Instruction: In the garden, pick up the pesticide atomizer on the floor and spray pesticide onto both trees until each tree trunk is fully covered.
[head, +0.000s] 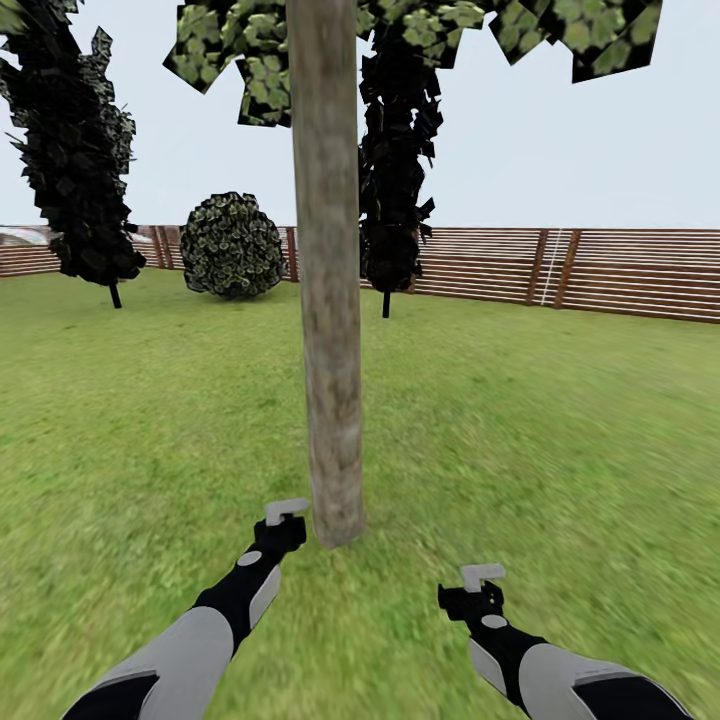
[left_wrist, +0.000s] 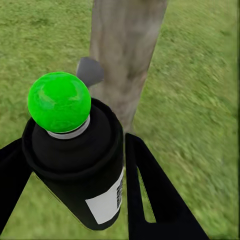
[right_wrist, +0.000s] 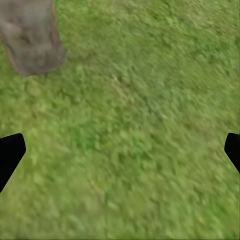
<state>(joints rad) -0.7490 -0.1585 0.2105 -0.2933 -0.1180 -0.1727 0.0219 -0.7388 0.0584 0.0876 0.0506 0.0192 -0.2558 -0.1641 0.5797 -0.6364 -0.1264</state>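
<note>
- Atomizer: black cylinder, glossy green round cap, white label; clamped in left end effector, near trunk.
- Trunk: mottled grey-brown, straight column.
- Right end effector: fingers apart over blurred grass.

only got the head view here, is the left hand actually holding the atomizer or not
Observer: Yes. The left wrist view shows the black atomizer clamped between the left gripper's fingers.
Operator: whats it facing
Observer: The tree trunk stands close beyond its round green top.
Operator: right hand got anything
Observer: No. The right gripper's fingers are spread wide over grass, with nothing held.
</note>
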